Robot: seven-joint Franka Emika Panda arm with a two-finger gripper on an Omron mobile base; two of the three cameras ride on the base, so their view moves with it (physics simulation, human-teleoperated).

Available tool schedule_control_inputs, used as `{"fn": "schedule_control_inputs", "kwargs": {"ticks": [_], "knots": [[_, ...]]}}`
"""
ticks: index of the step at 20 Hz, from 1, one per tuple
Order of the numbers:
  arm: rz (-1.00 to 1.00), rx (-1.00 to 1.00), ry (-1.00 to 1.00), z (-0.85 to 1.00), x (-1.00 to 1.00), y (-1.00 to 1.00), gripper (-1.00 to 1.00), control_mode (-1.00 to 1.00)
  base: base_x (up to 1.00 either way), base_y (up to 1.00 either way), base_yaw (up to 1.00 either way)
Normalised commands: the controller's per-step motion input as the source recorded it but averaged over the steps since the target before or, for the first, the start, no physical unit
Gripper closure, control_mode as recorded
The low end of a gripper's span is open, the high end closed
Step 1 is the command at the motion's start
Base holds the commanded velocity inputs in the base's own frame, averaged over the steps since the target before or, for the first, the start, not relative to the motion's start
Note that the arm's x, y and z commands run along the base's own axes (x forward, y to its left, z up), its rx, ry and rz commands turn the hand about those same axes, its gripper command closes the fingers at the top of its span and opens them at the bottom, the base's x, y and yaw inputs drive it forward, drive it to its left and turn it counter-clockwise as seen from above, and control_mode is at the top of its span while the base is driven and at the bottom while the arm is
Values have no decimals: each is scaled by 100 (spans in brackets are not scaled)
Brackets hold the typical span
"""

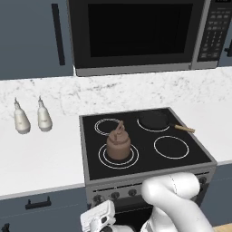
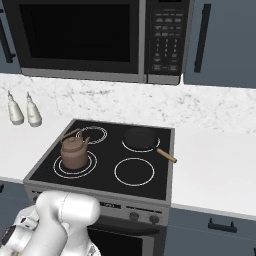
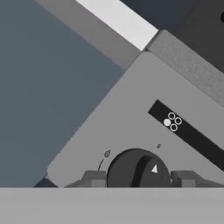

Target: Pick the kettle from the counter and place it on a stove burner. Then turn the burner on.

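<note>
The brown kettle (image 1: 118, 146) (image 2: 74, 151) stands upright on the stove burner (image 1: 134, 156) (image 2: 90, 165), the biggest double-ringed circle at the cooktop's front left. It no longer rests on the white marble counter (image 1: 41, 154) (image 2: 215, 165). My arm reaches down in front of the stove's control panel. In the hand view my gripper (image 3: 139, 179) straddles a dark round knob (image 3: 138, 168), and its fingertips (image 3: 94, 178) press against the knob's two sides. A small burner diagram (image 3: 172, 122) on a black strip sits just above the knob.
A black pan (image 1: 154, 120) (image 2: 140, 138) with a wooden handle occupies the back right burner. Two white bottles (image 1: 21, 118) (image 2: 15, 110) stand on the counter left of the stove. A microwave (image 1: 136, 34) hangs above. More knobs (image 1: 115, 195) (image 2: 134, 216) line the stove front.
</note>
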Motion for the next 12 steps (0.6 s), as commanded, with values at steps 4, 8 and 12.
{"fn": "schedule_control_inputs", "kwargs": {"ticks": [4, 8, 12], "knots": [[12, -35, 1, -11, 20, 71, 100, -100, 0, 0, 0], [13, -34, 1, -2, 19, 74, 100, -100, 0, 0, 0], [10, -29, 1, 0, 10, 67, 100, -100, 0, 0, 0]]}}
